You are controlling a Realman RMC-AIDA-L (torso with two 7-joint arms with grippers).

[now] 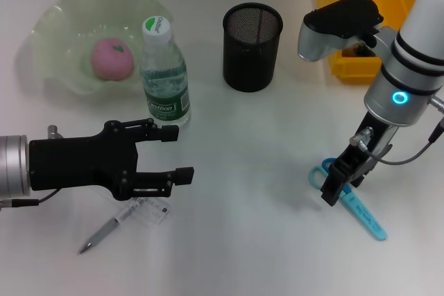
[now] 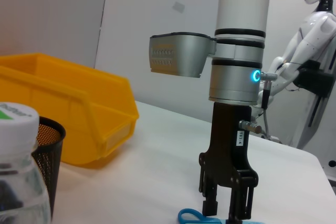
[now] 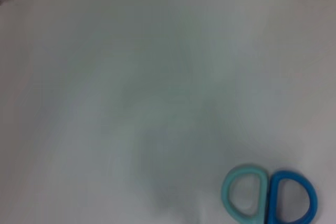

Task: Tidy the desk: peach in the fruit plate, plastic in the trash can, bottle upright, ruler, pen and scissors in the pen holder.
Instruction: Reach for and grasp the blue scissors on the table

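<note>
The pink peach (image 1: 112,59) lies in the green fruit plate (image 1: 55,25). The bottle (image 1: 164,74) stands upright beside the plate, and its cap shows close up (image 2: 16,124). The black mesh pen holder (image 1: 252,46) stands at the back centre. The pen (image 1: 104,232) lies at the front left, with clear plastic (image 1: 149,211) at its tip. My left gripper (image 1: 182,154) hovers open just above them. The blue scissors (image 1: 364,216) (image 3: 268,198) lie at the right. My right gripper (image 1: 334,188) (image 2: 224,208) is open, its fingers low over the handles. The ruler is out of view.
The yellow trash can (image 1: 361,5) (image 2: 68,114) sits at the back right, behind my right arm. The pen holder's rim (image 2: 50,129) also shows next to the bottle. White tabletop (image 1: 250,171) lies between the two grippers.
</note>
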